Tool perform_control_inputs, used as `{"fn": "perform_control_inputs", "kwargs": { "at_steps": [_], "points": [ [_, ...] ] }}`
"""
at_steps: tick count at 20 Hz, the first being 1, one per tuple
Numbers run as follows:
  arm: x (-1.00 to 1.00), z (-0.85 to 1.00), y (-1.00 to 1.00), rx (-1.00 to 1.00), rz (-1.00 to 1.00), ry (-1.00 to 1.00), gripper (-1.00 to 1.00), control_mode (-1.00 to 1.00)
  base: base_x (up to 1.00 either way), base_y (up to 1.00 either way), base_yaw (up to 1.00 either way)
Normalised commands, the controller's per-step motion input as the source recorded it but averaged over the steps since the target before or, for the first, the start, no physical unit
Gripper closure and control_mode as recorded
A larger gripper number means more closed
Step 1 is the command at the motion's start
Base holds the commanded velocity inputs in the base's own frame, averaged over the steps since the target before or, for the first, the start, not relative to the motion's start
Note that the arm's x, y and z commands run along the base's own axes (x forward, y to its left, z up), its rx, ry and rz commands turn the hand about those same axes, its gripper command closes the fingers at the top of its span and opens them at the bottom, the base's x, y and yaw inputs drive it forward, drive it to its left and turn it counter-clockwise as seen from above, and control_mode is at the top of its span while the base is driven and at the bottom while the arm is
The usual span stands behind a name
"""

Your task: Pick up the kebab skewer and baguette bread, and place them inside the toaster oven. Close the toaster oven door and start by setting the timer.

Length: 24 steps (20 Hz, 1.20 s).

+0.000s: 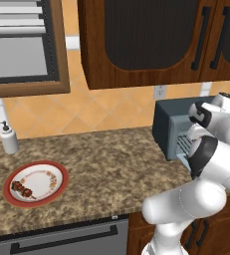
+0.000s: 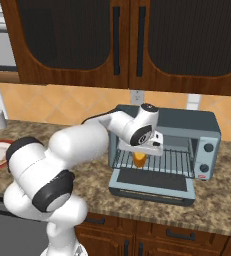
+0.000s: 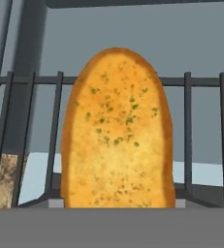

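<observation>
The toaster oven (image 2: 209,125) stands on the counter with its door (image 2: 152,186) dropped open. My gripper (image 2: 139,154) reaches into the oven mouth and is shut on the baguette bread (image 2: 139,160), which hangs upright just over the wire rack (image 2: 174,161). In the hand view the golden, herb-flecked baguette bread (image 3: 117,140) stands close up in front of the rack bars (image 3: 188,121) and the oven's back wall; my fingertips are hidden. The kebab skewer (image 1: 23,189) lies on a red-rimmed plate (image 1: 49,174) at the counter's left. My arm partly covers the toaster oven (image 1: 164,124) in the left base view.
A white soap dispenser (image 1: 8,137) stands at the back left of the counter near the wall. Dark wood cabinets hang above the oven. The oven's knobs (image 2: 208,148) sit on its right front panel. Speckled counter stretches between plate and oven.
</observation>
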Motion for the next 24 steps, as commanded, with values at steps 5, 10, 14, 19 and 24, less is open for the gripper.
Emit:
{"fn": "perform_control_inputs", "kwargs": {
  "at_steps": [5,10,14,19,24],
  "points": [
    [-0.52,-0.52,0.04,0.00,-0.03,0.00,-1.00,-1.00,0.00,0.00,0.00],
    [-0.26,-0.19,0.00,0.00,-0.04,-0.03,-1.00,-1.00,0.00,0.00,0.00],
    [0.00,0.03,0.08,0.00,-0.05,-0.02,-1.00,-1.00,0.00,0.00,0.00],
    [-0.03,0.70,0.06,0.00,0.00,0.00,-1.00,-1.00,0.00,0.00,0.00],
    [-0.89,0.94,0.35,-0.05,-0.03,-0.02,-1.00,-1.00,0.00,0.00,0.00]
  ]
}}
